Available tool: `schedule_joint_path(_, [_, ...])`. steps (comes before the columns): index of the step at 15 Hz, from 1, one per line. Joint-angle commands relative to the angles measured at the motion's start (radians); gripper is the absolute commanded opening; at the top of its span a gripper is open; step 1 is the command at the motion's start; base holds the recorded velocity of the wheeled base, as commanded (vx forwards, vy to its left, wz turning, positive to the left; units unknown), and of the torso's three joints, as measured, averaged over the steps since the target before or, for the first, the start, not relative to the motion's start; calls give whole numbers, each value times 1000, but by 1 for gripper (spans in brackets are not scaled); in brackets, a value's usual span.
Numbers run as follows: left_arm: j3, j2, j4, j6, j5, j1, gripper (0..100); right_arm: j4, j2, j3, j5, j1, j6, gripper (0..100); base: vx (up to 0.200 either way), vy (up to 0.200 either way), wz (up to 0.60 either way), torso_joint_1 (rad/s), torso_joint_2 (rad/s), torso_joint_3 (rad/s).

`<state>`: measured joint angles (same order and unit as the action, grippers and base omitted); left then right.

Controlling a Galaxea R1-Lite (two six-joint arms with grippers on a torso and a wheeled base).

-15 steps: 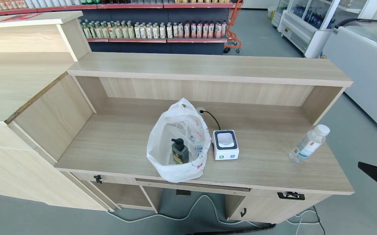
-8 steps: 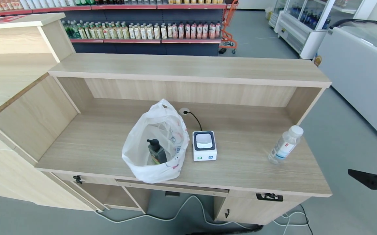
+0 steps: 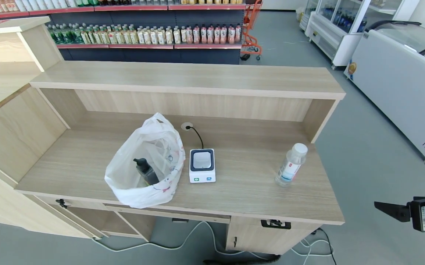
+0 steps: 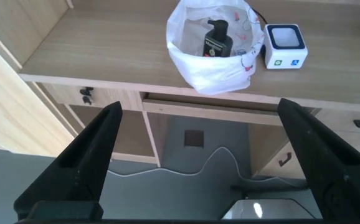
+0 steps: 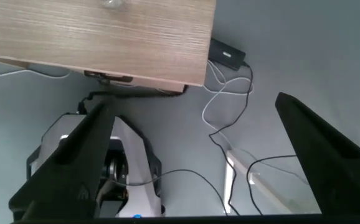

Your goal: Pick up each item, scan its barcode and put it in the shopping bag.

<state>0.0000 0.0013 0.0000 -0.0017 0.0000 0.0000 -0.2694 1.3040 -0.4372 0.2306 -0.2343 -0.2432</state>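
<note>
Left hand (image 4: pixel 198 106) and right hand (image 5: pixel 192 106) gape wide and empty, short of the worktop (image 3: pixel 249 191). A pump bottle (image 3: pixel 145 171) already stands in the shopping bag (image 3: pixel 124 173) beside the scanner (image 3: pixel 202 165). The water bottle (image 3: pixel 290 165), farther right, seemingly awaits scanning and bagging.

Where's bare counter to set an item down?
Widest bare patch: counter between scanner and water bottle. Another between the bag and the left side wall. Crowded: bag and scanner sit close together, cable running behind the scanner.
</note>
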Motion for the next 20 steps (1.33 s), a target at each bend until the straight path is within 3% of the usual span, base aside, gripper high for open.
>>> schedule_joint_path(1, [0,0,0,0,0,0,100,-1,27,0,30,18,-4,100,0,0,0,0,0,0])
schedule_joint_path(6, [0,0,0,-1,0,0,100,1,35,0,81,64,-5,100,0,-120,0,0,0,2])
schedule_joint_path(10, [0,0,-2,-1,0,0,100,-1,38,-3,84,122,1,100,0,0,0,0,0,0])
schedule_joint_path(13, [0,0,-2,-1,0,0,100,-4,64,-8,150,158,2,100,0,0,0,0,0,0])
schedule_joint_path(16, [0,0,-2,-1,0,0,100,-123,150,5,148,207,-1,100,0,0,0,0,0,0])
schedule_joint_path(17, [0,-1,-2,-1,0,0,100,-269,245,23,116,216,-7,100,0,0,0,0,0,0])
schedule_joint_path(20, [0,0,-2,-1,0,0,100,-495,403,54,21,276,1,100,0,0,0,0,0,0])
